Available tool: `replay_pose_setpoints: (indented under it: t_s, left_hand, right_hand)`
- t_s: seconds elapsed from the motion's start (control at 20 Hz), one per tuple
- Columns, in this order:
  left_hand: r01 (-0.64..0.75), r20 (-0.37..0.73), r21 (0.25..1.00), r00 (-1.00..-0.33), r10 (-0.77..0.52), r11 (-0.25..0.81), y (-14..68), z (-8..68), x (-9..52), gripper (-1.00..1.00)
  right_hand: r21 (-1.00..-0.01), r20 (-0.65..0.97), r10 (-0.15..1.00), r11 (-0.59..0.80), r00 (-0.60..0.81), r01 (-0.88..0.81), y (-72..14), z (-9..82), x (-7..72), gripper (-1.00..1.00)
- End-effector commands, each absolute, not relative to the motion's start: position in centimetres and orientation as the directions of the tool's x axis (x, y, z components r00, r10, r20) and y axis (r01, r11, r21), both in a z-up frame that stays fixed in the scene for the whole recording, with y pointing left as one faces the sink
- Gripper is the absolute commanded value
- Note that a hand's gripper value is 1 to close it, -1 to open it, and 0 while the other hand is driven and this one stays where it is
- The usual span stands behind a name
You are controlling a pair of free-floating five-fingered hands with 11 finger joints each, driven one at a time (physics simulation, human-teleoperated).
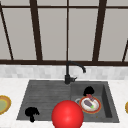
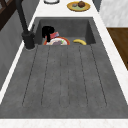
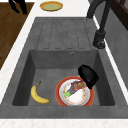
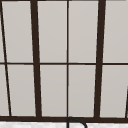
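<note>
— Where's my right hand (image 3: pixel 88 75)?
— Over the plate's (image 3: pixel 90 96) far rim, fingers open just above the red-labelled packet (image 3: pixel 80 85) lying on it; banana (image 3: pixel 37 94) well aside.
— And the left hand (image 1: pixel 31 113)?
— Hanging by the drainboard, fingers relaxed.

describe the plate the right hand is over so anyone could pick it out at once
Start at the dark sink basin right of the black tap. On its floor lies a white plate with a red-orange rim, under the right hand. Unlike the banana beside it, it carries food scraps.

red-rimmed white plate (image 3: pixel 73 101) (patterned rim), yellow banana (image 3: pixel 38 95), red ball (image 1: pixel 67 114), dark grey sink (image 3: pixel 62 32)
</note>
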State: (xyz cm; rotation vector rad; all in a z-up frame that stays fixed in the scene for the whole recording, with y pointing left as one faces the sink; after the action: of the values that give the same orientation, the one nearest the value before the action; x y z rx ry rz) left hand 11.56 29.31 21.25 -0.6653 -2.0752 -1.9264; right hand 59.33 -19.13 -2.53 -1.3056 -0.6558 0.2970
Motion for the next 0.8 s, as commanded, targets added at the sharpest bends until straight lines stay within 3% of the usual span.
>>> replay_pose_setpoints:
  t_s: [0.0, 0.75]
  left_hand:
    - [0.475, 0.464, 0.880, -0.870, 0.169, 0.031, 29.3, 21.3, 11.6, 0.00]
    - [0.475, 0.464, 0.880, -0.870, 0.169, 0.031, 29.3, 21.3, 11.6, 0.00]
  right_hand:
    - [-0.985, 0.144, 0.615, 0.160, 0.775, 0.056, -19.1, -2.5, 58.6, 1.00]
    - [-0.988, 0.106, 0.619, 0.151, 0.779, 0.015, -19.0, -0.8, 54.4, 1.00]
